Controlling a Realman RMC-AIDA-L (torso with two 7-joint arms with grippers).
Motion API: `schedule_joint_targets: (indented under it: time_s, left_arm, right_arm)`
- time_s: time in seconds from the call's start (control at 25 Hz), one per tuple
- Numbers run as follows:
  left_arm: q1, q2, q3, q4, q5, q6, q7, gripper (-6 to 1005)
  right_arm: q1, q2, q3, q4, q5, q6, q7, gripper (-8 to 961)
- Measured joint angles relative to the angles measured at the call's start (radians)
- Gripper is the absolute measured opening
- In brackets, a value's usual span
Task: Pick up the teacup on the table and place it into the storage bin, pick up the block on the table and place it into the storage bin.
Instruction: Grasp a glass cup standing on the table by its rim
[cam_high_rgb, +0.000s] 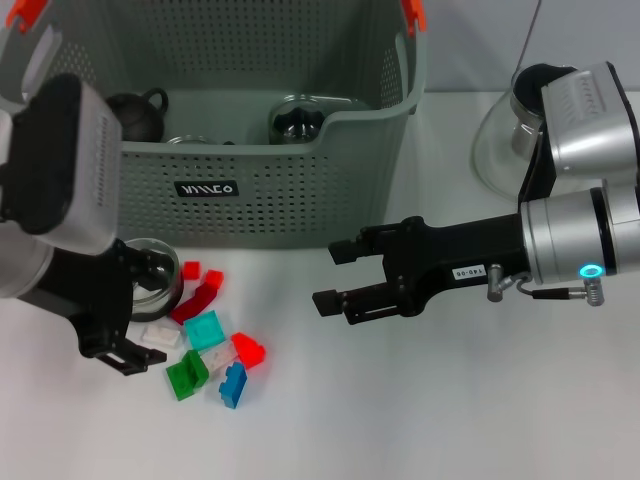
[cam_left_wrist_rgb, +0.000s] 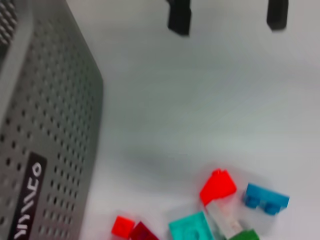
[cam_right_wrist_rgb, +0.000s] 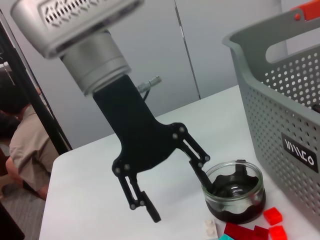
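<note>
The left claw is open with one finger inside the glass teacup beside the blocks, ready to lift it into the storage bin, while the right claw is held open and empty nearby above the table.

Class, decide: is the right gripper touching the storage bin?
Apart. In the left wrist view, bare table shows between the right gripper and the storage bin wall.

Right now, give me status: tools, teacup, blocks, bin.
Left tool open, one finger in the glass teacup, nothing gripped. Right tool open, empty, in front of the storage bin. Blocks on the table beside the cup.
</note>
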Motion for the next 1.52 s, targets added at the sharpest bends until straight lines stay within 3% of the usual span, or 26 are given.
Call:
schedule_joint_targets:
  time_s: [0.84,1.52]
  left_arm:
    - [-0.054,0.002,0.055,-0.191,0.169,-0.218,-0.002,746]
    - [-0.071,0.003,0.120,-0.249,0.198,-0.244,-0.039,686]
  right_arm:
    - [0.022,0.000,-0.003,0.039,0.002,0.022,-0.002,803]
    - [0.017,0.000,-0.003,0.049,0.012,0.038,-0.018,803]
